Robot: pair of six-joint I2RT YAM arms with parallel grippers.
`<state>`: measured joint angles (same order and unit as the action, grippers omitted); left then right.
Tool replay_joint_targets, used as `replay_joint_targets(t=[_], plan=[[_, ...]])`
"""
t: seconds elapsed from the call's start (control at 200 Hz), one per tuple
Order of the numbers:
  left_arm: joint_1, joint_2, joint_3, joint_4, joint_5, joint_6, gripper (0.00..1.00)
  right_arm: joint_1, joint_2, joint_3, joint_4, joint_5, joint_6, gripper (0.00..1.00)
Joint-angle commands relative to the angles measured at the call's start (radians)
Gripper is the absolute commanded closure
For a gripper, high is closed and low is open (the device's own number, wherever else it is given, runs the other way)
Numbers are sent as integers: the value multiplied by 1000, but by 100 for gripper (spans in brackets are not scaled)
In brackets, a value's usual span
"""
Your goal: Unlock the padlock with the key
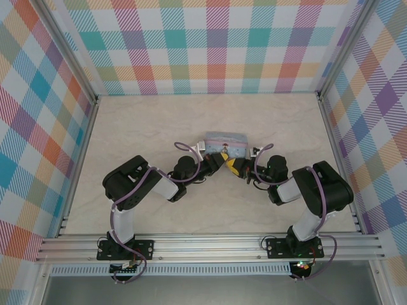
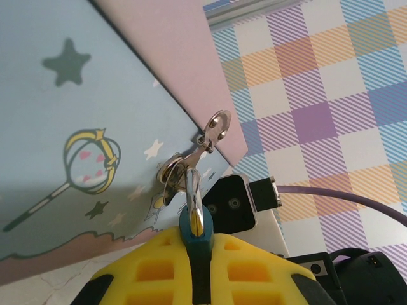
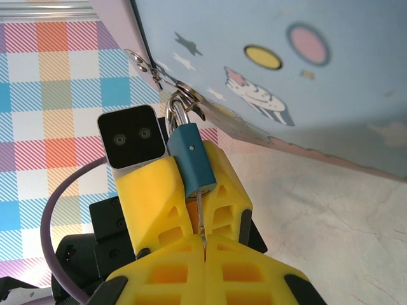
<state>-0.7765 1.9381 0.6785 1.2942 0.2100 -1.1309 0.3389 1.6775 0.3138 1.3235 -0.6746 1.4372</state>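
The left arm and the right arm stand at the near edge of the surface. Both bend inward, so their wrists meet near the middle.

In the right wrist view, the yellow right fingers are clenched on the key. Only its thin metal blade shows, coming out of the slit between them. The far end of the blade meets the underside of the padlock. How deep it sits inside, I cannot tell.

The padlock is a small teal block just beyond the right fingers, at the near side of the tin. It sits between the two pairs of fingers. The left fingers, also yellow, grasp the padlock body from the other side, and the body sits in the gap between them.

The silver shackle goes from the body through a metal ring of the clasp on the tin. The tin is light blue with stars and cartoon drawings. It lies on the surface just beyond both wrists.

Behind the tin, the surface goes on to the checked walls at the far side, left and right.
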Motion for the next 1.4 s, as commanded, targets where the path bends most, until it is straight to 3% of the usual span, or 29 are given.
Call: replay_joint_targets(t=[0.0,0.535,0.85,1.24,1.395], plan=[[-48,3,4,54,109,2,100,-41,1,47,65,70,4,96],[-54,6,14,56,41,4,100,-54,-30,27,32,68,5,96],[-78,-39,-20,58,-126,10,100,-36,-62,-1,77,132,29,96],[-87,-88,-141,43,-360,2,100,-10,-189,-22,-116,90,-41,96],[-84,-145,-182,6,-416,40,100,6,-179,-34,-104,92,-46,96]])
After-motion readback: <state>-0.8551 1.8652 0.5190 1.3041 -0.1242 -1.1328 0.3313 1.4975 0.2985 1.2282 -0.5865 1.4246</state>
